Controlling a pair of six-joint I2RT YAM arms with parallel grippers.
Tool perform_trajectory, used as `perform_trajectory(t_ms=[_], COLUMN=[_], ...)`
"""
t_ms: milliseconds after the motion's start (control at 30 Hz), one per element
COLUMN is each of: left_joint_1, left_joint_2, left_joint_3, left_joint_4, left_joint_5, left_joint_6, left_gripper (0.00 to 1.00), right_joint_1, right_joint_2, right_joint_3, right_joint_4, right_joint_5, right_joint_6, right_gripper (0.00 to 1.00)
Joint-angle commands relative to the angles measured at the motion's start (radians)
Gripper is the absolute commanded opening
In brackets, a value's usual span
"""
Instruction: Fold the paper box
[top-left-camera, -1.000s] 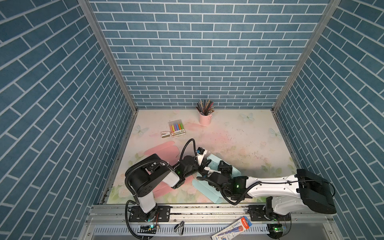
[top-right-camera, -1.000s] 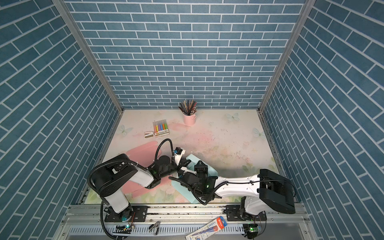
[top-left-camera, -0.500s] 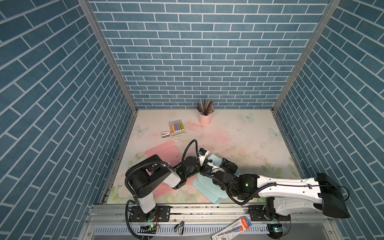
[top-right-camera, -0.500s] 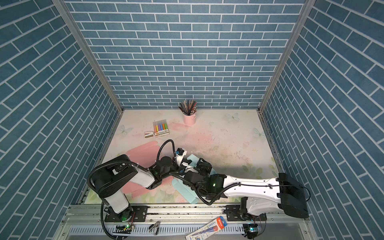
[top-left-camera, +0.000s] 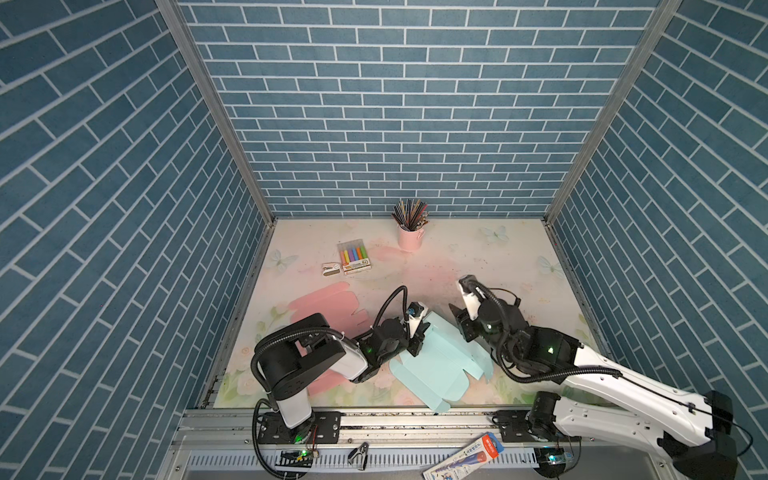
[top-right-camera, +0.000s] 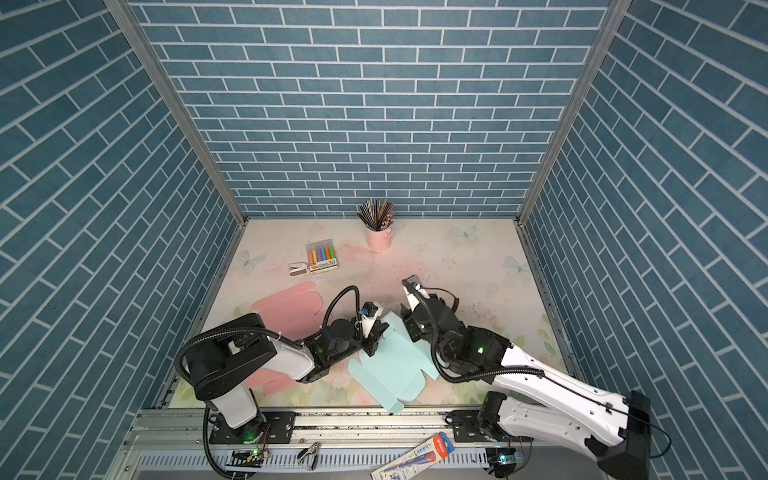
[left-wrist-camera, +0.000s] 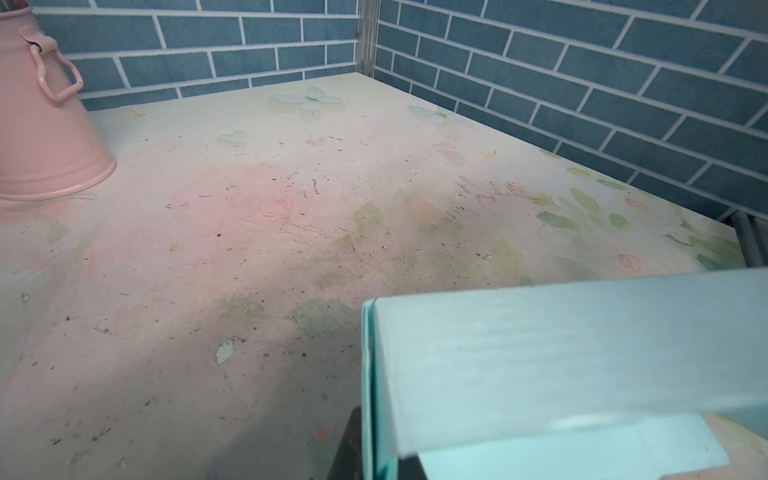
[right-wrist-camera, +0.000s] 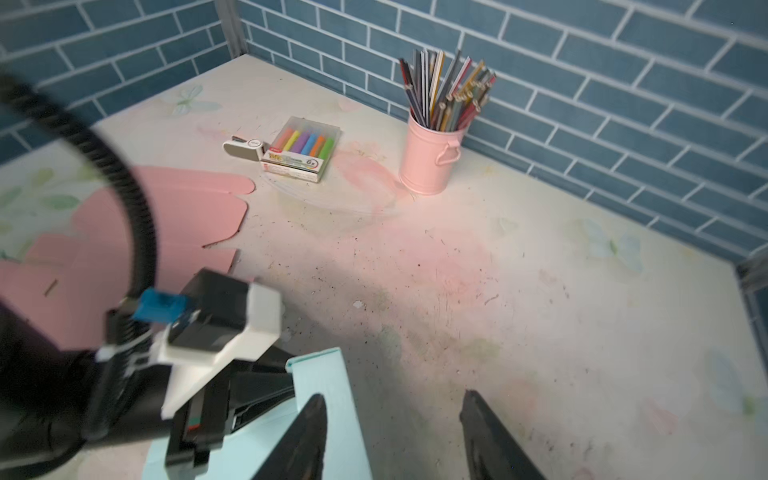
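- The left gripper (top-left-camera: 417, 334) is pressing its jaws together on the far edge of the light blue, flat die-cut cardboard box blank (top-left-camera: 436, 365). In the left wrist view a blue flap is filling the corner right in front of the camera, with a dark fingertip (left-wrist-camera: 351, 449) showing on each side of its held edge.
- The right gripper (right-wrist-camera: 394, 397) is holding its jaws well apart, with nothing between them. One black finger (right-wrist-camera: 299, 436) is hanging over the blue blank's edge and the other is hanging over bare table; whether either is touching the paper is hard to tell from these angles.
- The blue blank is lying near the front of the pale floral table (top-left-camera: 457, 257), between the two grippers, with its far end reaching up to both.
- Most of the blank is lying flat and unfolded, with cut tabs showing along its right and front edges. The panel in the left gripper's grip appears to be standing up off the table.
- A pink flat cardboard blank (top-left-camera: 324, 307) is lying on the left, partly hidden under the left arm.
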Motion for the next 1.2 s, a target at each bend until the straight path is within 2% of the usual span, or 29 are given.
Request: perform_trajectory(t_ms=[0,267,567,733,1000,1167], left_joint_1=[-0.030,-0.057,-0.088,-0.098,-0.098,-0.097], left_joint_2=[0.000,-0.005,0.020,0.023,0.047,0.063], left_joint_3=[0.025,0.028,0.035,0.034,0.030,0.039], left_joint_4=[0.001,-0.002,-0.013,-0.007,0.019,0.030], left_joint_5=[-0.063,-0.119,-0.143,-0.167,-0.186,-0.194], left_joint_6=[0.034,0.050,0.071,0.075,0.073,0.078], left_gripper=[0.12,0.12,0.12,0.15,0.21,0.20], right_joint_1=[-0.132,-0.292,-0.343,-0.345,-0.345,-0.345], right_joint_2=[0.014,0.127,0.171,0.195,0.133,0.094], right_joint_3=[-0.061,-0.193,-0.290,-0.308,-0.385,-0.420], right_joint_4=[-0.008,0.146,0.310,0.324,0.375,0.403], right_joint_5=[-0.347,-0.588,-0.738,-0.795,-0.847,-0.876], right_joint_6=[0.180,0.230,0.283,0.303,0.374,0.425], right_gripper=[0.52,0.51,0.50,0.48,0.44,0.44])
